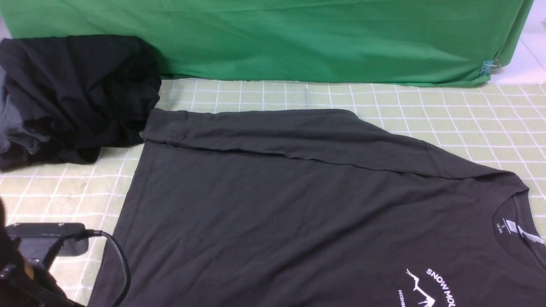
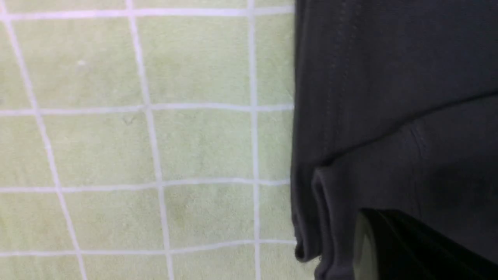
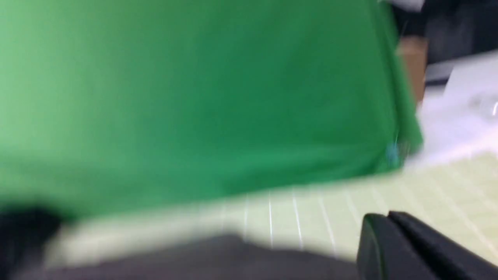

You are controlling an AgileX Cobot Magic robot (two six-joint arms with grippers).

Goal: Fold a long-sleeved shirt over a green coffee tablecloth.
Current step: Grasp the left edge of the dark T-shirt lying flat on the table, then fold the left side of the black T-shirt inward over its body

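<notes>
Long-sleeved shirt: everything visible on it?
The long-sleeved shirt is charcoal-grey, soft cotton-looking knit, lying flat and chest-up on the green coffee tablecloth. Crew neck with white inside label points right, hem left. A white mountain logo with SNOW lettering sits on the chest. The far sleeve is folded in along the body's far edge. The black garment pile lies by its far-left corner; contact unclear.

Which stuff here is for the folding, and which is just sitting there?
For the job: shirt, checked tablecloth.
Just lying about: black clothes pile, plain green cloth, blue clip.
</notes>
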